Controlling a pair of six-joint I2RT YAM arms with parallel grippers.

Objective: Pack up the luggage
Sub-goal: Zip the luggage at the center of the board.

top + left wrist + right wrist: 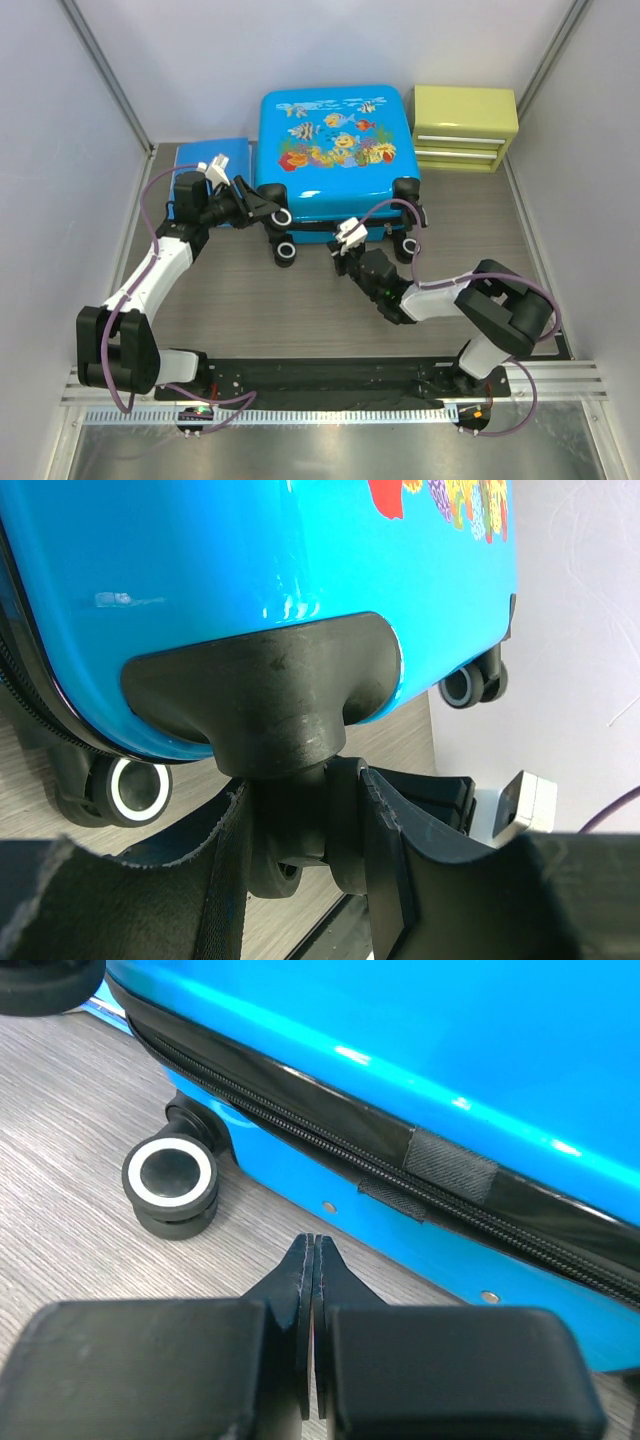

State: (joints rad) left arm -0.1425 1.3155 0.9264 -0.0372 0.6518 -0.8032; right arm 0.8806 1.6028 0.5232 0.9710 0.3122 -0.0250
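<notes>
Because no lining and no contents show anywhere, reads as late in the job. Finds the luggage (335, 150) lying flat on the table (300, 310), fish side up, wheels toward the arms, both shells together. Shows the zipper (400, 1175) meshed along the stretch seen from the right wrist; cannot tell whether zipped all the way round. Leaves, by that judgement, at most finishing the zip or shifting the case; cannot tell what is inside.

Has the left claw (268, 207) at the near-left corner, closed down on a caster (290, 850), with one finger (395, 830) on each side and both against it, as far as shows. Puts the blue shell directly above and ahead of that claw in the left wrist view, with a second wheel (135, 788) off to one side, untouched.

Has the right claw (350, 240) fully closed, tips pressed together, holding nothing. Sets it low over the table just short of the near side wall, tips aimed at the seam, apart from the shell, with a free wheel (170, 1175) nearby on the left of that view.
</notes>
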